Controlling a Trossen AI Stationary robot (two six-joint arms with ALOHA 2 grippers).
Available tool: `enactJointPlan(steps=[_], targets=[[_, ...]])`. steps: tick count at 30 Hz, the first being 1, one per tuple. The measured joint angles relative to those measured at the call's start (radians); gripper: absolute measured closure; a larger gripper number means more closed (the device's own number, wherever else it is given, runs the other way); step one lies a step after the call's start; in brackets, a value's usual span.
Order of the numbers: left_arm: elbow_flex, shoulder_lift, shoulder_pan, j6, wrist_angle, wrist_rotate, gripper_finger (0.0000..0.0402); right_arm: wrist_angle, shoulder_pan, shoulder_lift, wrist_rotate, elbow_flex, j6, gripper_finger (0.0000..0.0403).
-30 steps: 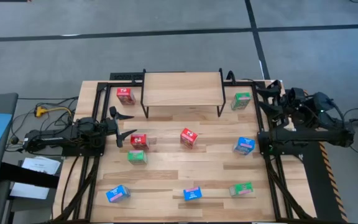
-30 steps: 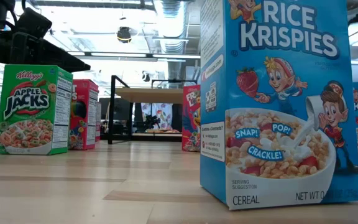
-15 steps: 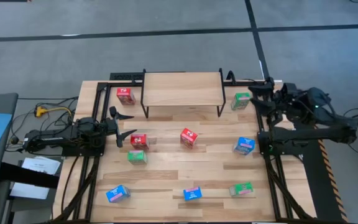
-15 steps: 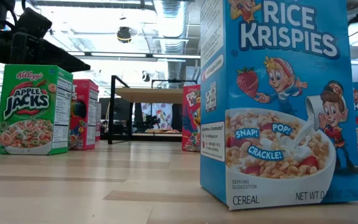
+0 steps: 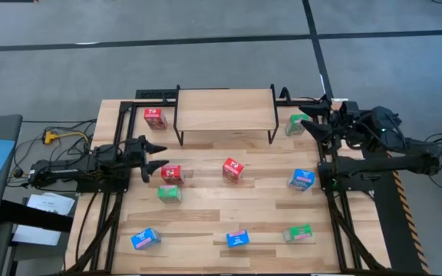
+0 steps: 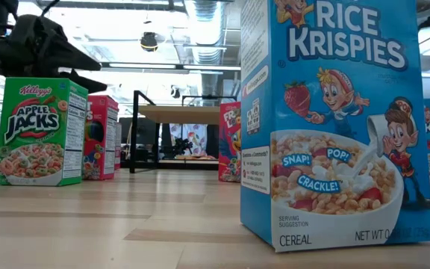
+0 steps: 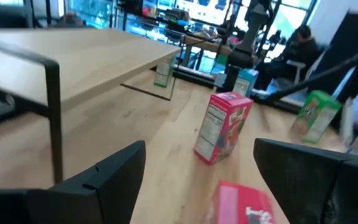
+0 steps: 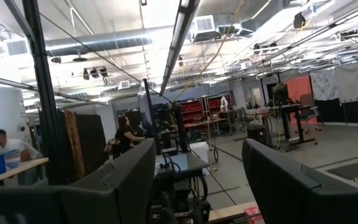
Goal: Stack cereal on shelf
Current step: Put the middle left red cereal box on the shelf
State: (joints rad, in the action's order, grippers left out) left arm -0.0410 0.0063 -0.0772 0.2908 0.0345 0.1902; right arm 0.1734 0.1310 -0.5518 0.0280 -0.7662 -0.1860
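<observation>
The shelf [image 5: 225, 110], a light-wood board on black wire legs, stands at the table's far middle. Cereal boxes stand scattered on the tabletop: three red [image 5: 172, 173], three blue [image 5: 301, 179] and three green [image 5: 169, 193]. My left gripper [image 5: 163, 154] stands open and level at the table's left edge, pointing at the nearest red box [image 7: 224, 134], with nothing between its fingers. My right gripper [image 5: 310, 123] is open and raised at the table's right edge, just beside and above a green box [image 5: 298, 123]. Its wrist view looks into the room, over the table.
A black frame [image 5: 129, 103] runs along the table's left, right and far edges. A large blue box [image 6: 334, 119] stands close before the low camera. Bare wood lies between the boxes in the table's middle. People [image 8: 126, 134] sit and stand in the room beyond.
My left gripper has rolled about its own pointing line while staying in place, still open. My right gripper has moved toward the table's left, over the right edge and nearer the green box, rising a little. No box has moved.
</observation>
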Motion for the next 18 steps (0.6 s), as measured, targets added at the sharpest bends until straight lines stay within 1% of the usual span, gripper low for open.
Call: enactJointPlan(steps=[4,7,11,15,18], targets=[[0.0,0.0,0.0,0.057,-0.003,0.006,0.0113,0.0,0.0,0.0,0.0,0.0,-0.007,0.0137],[0.0,0.0,0.0,0.079,-0.018,0.006,0.0113,0.0,0.0,0.0,0.0,0.0,-0.049,0.0137],[0.0,0.0,0.0,0.086,-0.07,0.008,0.0113,0.0,0.0,0.0,0.0,0.0,-0.06,0.0137],[0.0,0.0,0.0,0.138,-0.107,0.026,0.0113,0.0,0.001,0.0,0.0,0.0,-0.06,0.0137],[0.0,0.0,0.0,0.142,-0.112,-0.005,0.0113,0.0,0.001,0.0,0.0,0.0,-0.06,0.0137]])
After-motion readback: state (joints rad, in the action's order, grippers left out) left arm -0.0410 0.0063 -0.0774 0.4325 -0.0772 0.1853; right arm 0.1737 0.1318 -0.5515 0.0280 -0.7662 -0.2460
